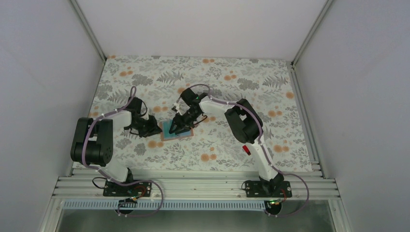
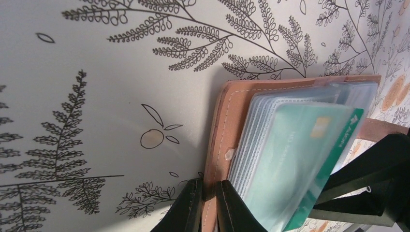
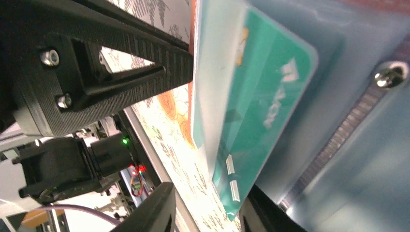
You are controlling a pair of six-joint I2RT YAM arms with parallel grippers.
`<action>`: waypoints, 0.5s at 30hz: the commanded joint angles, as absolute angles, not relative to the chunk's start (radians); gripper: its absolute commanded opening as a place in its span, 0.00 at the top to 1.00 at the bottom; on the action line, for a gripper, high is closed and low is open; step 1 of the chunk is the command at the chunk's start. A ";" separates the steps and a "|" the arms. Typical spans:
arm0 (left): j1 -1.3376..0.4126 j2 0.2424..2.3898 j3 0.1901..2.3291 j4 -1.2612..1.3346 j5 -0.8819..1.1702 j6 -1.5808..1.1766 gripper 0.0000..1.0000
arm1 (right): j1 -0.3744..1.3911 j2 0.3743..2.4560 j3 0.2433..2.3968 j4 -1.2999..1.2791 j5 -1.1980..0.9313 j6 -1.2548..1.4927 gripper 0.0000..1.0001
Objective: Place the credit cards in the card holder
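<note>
The card holder (image 2: 227,121) is a tan-brown stitched pouch lying open on the patterned table, its clear sleeves fanned out. My left gripper (image 2: 209,205) is shut on the holder's tan edge. A teal-green credit card (image 2: 300,159) sits partly inside a clear sleeve, one end sticking out. In the right wrist view that card (image 3: 263,96) has its free corner between the jaws of my right gripper (image 3: 208,205), which stand apart. From above, the holder (image 1: 170,134) lies mid-table with the left gripper (image 1: 151,128) on its left and the right gripper (image 1: 178,125) over it.
A small red thing (image 1: 246,149) shows beside the right arm's lower link. The floral table cover (image 1: 203,77) stretches to white walls at the back and sides. An aluminium rail (image 1: 193,186) runs along the near edge.
</note>
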State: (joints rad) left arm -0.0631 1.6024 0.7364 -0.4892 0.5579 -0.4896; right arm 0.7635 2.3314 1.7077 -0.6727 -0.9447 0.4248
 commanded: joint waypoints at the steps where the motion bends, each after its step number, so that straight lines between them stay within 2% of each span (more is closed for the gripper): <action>1: -0.066 1.595 0.728 -0.543 0.476 -0.505 0.90 | 0.763 2.291 1.746 -0.766 -0.925 0.388 0.61; 5: -0.066 1.568 0.742 -0.572 0.436 -0.509 0.89 | 0.756 2.261 1.743 -0.835 -0.883 0.357 0.48; 9: -0.070 1.520 0.758 -0.618 0.391 -0.530 0.89 | 0.738 2.204 1.726 -0.869 -0.840 0.345 0.39; 15: -0.136 1.407 0.844 -0.693 0.323 -0.537 0.86 | 0.631 1.992 1.590 -0.881 -0.639 0.406 0.28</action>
State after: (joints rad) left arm -0.0879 1.4822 0.7612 -0.6342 0.3901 -0.5240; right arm 0.7193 2.1731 1.6745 -0.8391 -0.8043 0.3740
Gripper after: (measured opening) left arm 0.131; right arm 0.688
